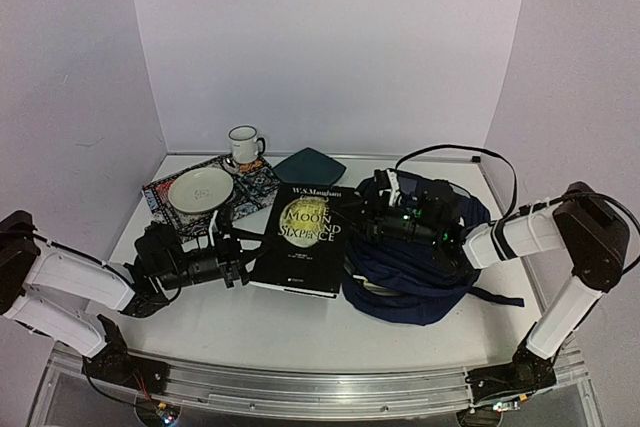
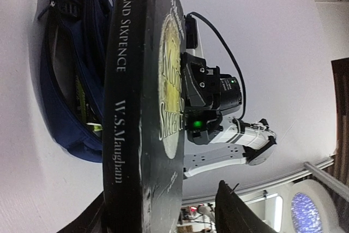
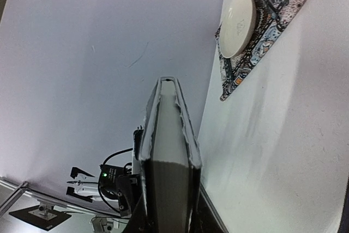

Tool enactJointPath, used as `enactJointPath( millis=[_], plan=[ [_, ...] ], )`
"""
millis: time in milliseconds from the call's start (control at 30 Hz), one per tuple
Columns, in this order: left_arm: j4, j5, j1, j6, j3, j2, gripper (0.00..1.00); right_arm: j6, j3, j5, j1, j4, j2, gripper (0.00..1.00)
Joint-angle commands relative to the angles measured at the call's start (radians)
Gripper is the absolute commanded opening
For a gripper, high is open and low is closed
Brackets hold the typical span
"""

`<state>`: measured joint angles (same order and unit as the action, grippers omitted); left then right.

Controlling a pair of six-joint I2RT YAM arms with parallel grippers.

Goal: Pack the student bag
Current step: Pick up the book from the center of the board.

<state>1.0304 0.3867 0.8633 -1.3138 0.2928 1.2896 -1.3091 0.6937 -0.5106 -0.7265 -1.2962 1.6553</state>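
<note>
While right gripper clamps book, only left wrist view shows left gripper gaping around it

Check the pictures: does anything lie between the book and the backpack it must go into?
Nothing loose lies between them. Only the right gripper, clamped on the edge of the book, hangs over the backpack.

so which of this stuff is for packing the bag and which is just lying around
in the job: student bag, book, right gripper holding it
lying about: mug, cream plate, patterned mat, teal square item
</note>
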Motion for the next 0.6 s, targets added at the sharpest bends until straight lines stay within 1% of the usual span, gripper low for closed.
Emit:
enactJointPath(
  millis=[0, 67, 200, 300, 433, 567],
  plan=[
    [0.121, -0.078, -0.003, -0.016, 0.001, 0.023, 0.70, 0.018, -0.019, 0.180, -0.011, -0.127, -0.098, 0.00],
    [0.120, -0.128, 0.009, -0.022, -0.009, 0.022, 0.79, 0.022, -0.031, 0.247, -0.025, -0.140, -0.108, 0.00],
    [0.121, -0.217, 0.040, -0.033, -0.021, 0.018, 0.89, 0.024, -0.045, 0.397, -0.053, -0.209, -0.103, 0.00],
    [0.121, -0.244, 0.057, -0.037, -0.001, 0.039, 0.92, 0.019, -0.039, 0.480, -0.083, -0.274, -0.070, 0.00],
    [0.122, -0.285, 0.072, -0.082, 0.008, 0.080, 0.93, -0.007, -0.015, 0.555, -0.109, -0.387, -0.004, 0.00],
    [0.124, -0.344, 0.100, -0.125, 0.009, 0.114, 0.94, 0.026, 0.007, 0.624, -0.135, -0.419, 0.018, 0.00]
  ],
)
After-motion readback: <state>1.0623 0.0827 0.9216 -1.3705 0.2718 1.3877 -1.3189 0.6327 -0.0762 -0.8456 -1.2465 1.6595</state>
